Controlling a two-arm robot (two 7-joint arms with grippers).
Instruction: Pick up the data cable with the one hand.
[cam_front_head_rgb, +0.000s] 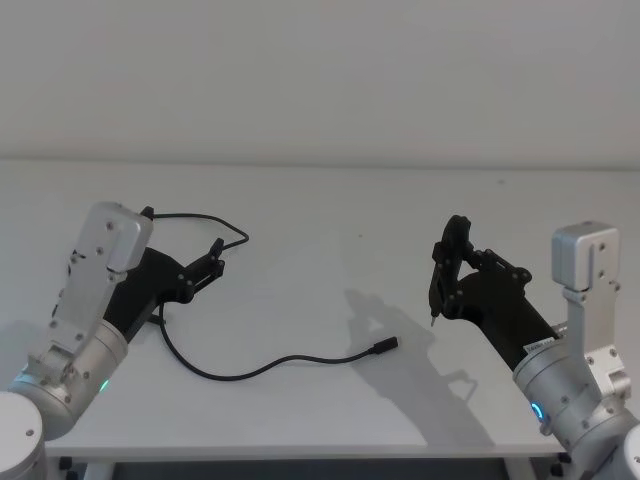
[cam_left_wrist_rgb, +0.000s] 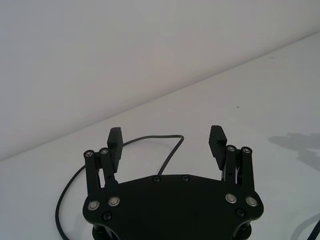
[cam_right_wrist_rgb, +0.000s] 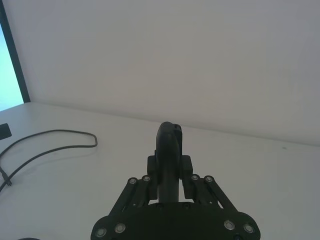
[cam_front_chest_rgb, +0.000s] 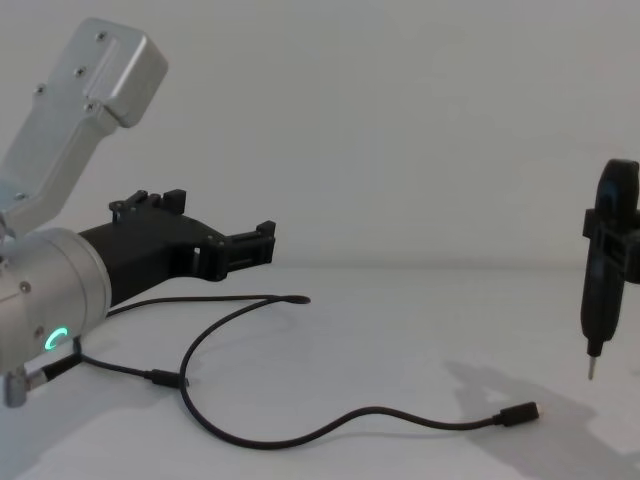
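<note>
Noting head view: left pincer (cam_front_head_rgb: 217, 257) wide open, empty, over data cable's (cam_front_head_rgb: 260, 368) loop on worktop (cam_front_head_rgb: 330, 220); right pincer (cam_front_head_rgb: 445, 275) closed, parked. Left wrist: cable beyond gap. Chest: no contact. Risk: slack cable slips aside at closure.

Table (cam_front_head_rgb: 330, 195) is carrying the data cable (cam_front_head_rgb: 290, 360) (cam_front_chest_rgb: 330, 432). The one hand (cam_front_head_rgb: 212, 262) (cam_left_wrist_rgb: 167, 142) (cam_front_chest_rgb: 255, 245) is hanging above the table's left part, apart from the cord.

One bend of the cable (cam_left_wrist_rgb: 172, 150) (cam_right_wrist_rgb: 55, 131) is lying just ahead of the hand and below it. From there the cord is passing under the hand, running back toward the robot, then sweeping out to the hand's right.

Plug (cam_front_head_rgb: 385, 346) (cam_front_chest_rgb: 520, 414) is lying on the table well to the hand's right, nearer the robot than the hand, between the hand and the right gripper (cam_front_head_rgb: 433, 315) (cam_right_wrist_rgb: 170, 132) (cam_front_chest_rgb: 590, 368).

Right gripper is hanging well apart on the hand's right, above the table. The plug is sitting near it, on the side facing the hand.
</note>
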